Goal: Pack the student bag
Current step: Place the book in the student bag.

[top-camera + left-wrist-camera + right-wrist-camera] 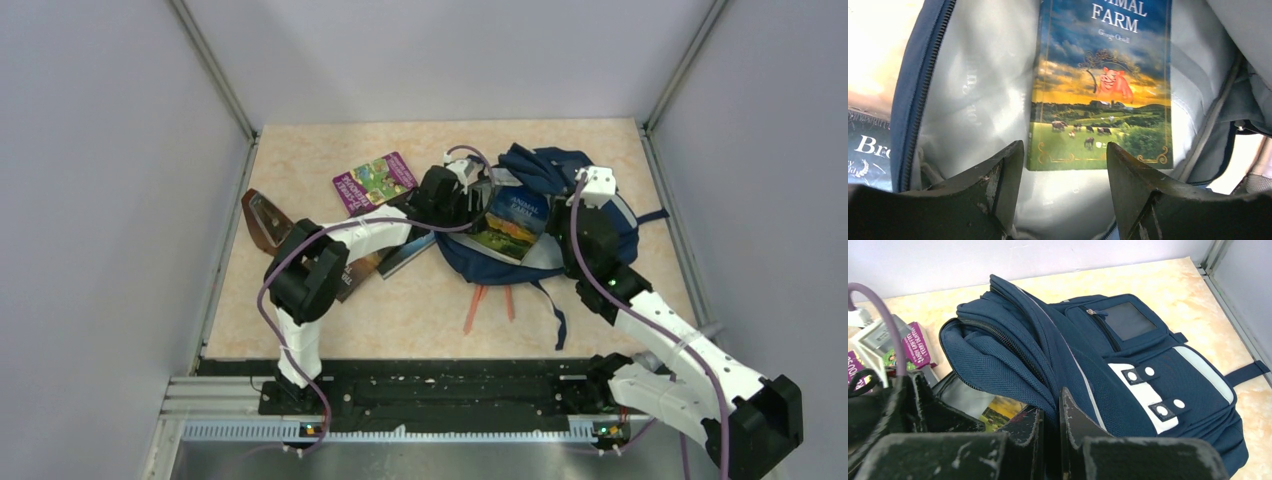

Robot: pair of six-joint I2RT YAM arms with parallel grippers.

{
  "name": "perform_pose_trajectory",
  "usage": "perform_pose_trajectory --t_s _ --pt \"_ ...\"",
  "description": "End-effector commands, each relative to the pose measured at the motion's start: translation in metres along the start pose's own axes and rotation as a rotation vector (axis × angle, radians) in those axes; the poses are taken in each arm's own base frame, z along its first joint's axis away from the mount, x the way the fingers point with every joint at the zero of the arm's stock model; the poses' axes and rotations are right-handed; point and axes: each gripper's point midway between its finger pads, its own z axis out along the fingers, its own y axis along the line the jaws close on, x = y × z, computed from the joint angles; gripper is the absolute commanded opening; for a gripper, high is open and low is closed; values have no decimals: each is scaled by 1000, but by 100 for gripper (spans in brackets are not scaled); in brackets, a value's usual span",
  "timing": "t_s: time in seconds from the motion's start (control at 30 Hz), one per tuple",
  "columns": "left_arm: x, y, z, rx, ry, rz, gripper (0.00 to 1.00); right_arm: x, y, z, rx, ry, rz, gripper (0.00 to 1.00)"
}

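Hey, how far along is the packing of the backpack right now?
Done: the Animal Farm book lies inside the student bag on its grey lining. In hand: the right gripper pinches the flap open; the left gripper hangs above the book, jaws open. Left: the purple book and a dark book lie on the table.

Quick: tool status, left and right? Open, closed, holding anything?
Left tool: open, holding nothing; book lies free inside the student bag.
Right tool: closed on the student bag's opened flap.
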Motion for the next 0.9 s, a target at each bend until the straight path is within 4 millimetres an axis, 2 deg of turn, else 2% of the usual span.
perform_pose_trajectory --t_s 0.0,0.17,0.37,0.57,0.67,0.87 --pt "-17 -19 -19 12 -93 29 66 -59 7 -5 -29 -173 146 0" --pt "1 -20 -10 -40 -47 36 61 -58 7 -5 -30 -169 148 0" --pt "5 -15 -6 -213 -64 50 63 -60 5 -8 -25 -174 152 0" --pt "19 -14 12 -209 -35 -20 64 -58 4 -9 -24 -174 153 0" --pt "21 -24 20 -186 -30 -13 64 -58 4 -9 -23 -173 154 0" --pt "15 -57 37 -36 -70 -5 63 -60 3 -11 -24 -177 159 0"
